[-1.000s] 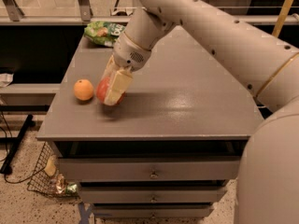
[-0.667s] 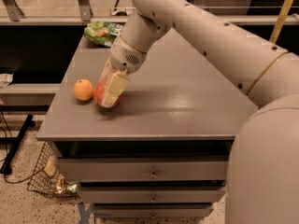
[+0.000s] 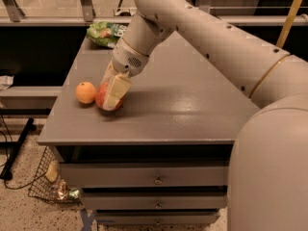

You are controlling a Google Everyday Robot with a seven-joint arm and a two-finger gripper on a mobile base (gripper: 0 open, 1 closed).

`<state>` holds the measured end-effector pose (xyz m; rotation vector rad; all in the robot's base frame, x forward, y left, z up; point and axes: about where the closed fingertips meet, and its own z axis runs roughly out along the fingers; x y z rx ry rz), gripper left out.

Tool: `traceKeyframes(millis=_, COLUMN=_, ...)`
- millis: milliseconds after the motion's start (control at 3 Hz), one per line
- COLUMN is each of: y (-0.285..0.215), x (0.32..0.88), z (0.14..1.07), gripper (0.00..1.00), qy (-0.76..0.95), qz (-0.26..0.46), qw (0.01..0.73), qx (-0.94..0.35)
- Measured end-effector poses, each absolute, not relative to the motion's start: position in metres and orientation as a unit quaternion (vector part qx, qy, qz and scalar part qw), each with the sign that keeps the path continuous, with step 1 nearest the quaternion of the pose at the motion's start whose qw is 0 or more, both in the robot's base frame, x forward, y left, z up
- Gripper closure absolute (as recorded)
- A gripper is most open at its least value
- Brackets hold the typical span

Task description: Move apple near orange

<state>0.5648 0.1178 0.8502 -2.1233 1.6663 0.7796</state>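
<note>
Looking for the gripper (image 3: 109,96), where do you find it?
Low over the front-left part of the grey surface (image 3: 187,105), at the end of the pale arm (image 3: 202,37) that reaches in from the right.
And its fingers (image 3: 116,89)?
They are opening around the apple (image 3: 100,96), one pale finger lying across its front; the red skin shows to the left of that finger and beneath it.
Where does the apple sit?
Down on the surface, so far as I can tell, near the front-left corner, just beside the orange (image 3: 85,92). I cannot tell whether the two fruits touch.
The orange itself?
It rests on the surface to the left of the apple, free of the fingers.
Anything else up there?
A green bag (image 3: 106,32) lies at the far edge, well apart from both fruits.
And below?
Drawers (image 3: 154,177) under the surface, and a wire basket (image 3: 45,179) on the floor at the left.
</note>
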Motion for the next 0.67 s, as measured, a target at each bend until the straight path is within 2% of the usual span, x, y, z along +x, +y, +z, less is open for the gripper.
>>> traceKeyframes(millis=667, y=0.1216, x=0.5647, z=0.8472, gripper=0.36, qy=0.584, qz=0.275, qw=0.165, qx=-0.746)
